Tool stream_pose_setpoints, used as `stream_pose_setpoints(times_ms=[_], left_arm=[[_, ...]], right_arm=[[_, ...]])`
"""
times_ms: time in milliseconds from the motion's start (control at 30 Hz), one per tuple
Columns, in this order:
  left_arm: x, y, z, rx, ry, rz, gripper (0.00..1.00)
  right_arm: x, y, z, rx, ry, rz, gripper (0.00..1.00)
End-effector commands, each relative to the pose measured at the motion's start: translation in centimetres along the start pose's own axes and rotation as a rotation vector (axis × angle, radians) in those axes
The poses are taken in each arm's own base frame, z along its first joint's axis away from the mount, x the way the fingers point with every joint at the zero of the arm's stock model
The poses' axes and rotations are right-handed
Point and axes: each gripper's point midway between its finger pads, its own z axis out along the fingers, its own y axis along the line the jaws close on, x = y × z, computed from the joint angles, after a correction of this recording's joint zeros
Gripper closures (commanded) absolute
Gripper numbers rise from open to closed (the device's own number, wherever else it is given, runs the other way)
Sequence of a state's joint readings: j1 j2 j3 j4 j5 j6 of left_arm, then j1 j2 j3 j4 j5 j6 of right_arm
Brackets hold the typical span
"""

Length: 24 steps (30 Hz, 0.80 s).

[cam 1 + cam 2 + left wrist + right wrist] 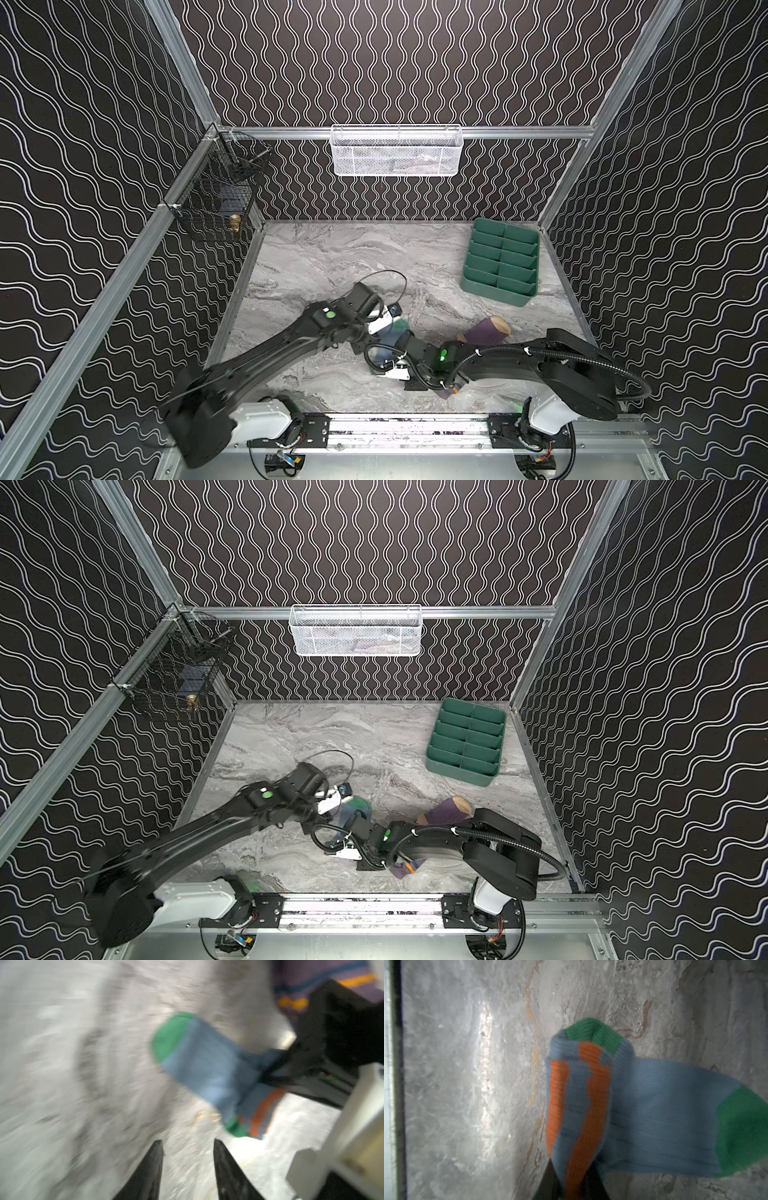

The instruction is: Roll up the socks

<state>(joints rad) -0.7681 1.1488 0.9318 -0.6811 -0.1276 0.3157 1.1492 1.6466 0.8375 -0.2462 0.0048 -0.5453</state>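
Your left tool (187,1141) hangs with its tips spread and empty over the tabletop (83,1084). Your right tool (572,1184) pinches the light blue sock (664,1115) at its orange-striped end.

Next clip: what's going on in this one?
The right gripper is shut on the striped cuff end of the light blue sock, which looks partly rolled on the marble tabletop. The left gripper hovers open and empty just beside that sock. The purple sock lies unrolled, partly under the right arm.
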Motion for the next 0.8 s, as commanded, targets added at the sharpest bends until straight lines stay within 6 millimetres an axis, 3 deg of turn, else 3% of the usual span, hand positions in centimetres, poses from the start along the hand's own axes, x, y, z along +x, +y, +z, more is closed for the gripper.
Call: stream_pose_setpoints(times_ms=[0,67,233,267,367,467,600,767], left_arm=[[-0.5,7.7,-5.8,-0.436,-0.12,-0.176,0.52],[-0.6,9.5,-9.6,-0.554,-0.229,-0.215,0.48],[-0.9,9.4,-15.6,-0.606,-0.491,-0.172,0.41],[-1.1,8.9,-16.4,-0.586,-0.534,-0.145,0.37],[-2.0,6.7,-17.8,-0.478,-0.625,-0.049,0.13],[-3.0,2.2,-16.9,-0.228,-0.603,0.164,0.12],[-2.9,-0.2,-12.9,-0.021,-0.378,0.283,0.25],[-2.4,-2.7,-8.8,0.063,-0.287,0.412,0.24]], right_arm=[[3.4,3.5,-0.6,-0.254,0.15,0.095,1.0],[2.8,3.4,-1.0,-0.333,0.131,0.15,1.0],[1.4,2.2,-1.5,-0.488,0.091,0.278,1.0],[1.3,1.9,-1.3,-0.506,0.09,0.295,1.0],[1.4,1.4,-0.9,-0.548,0.092,0.333,1.0],[2.5,1.0,0.2,-0.572,0.127,0.362,1.0],[4.3,-0.5,1.8,-0.553,0.18,0.399,1.0],[6.2,-2.2,3.7,-0.522,0.217,0.438,1.0]])
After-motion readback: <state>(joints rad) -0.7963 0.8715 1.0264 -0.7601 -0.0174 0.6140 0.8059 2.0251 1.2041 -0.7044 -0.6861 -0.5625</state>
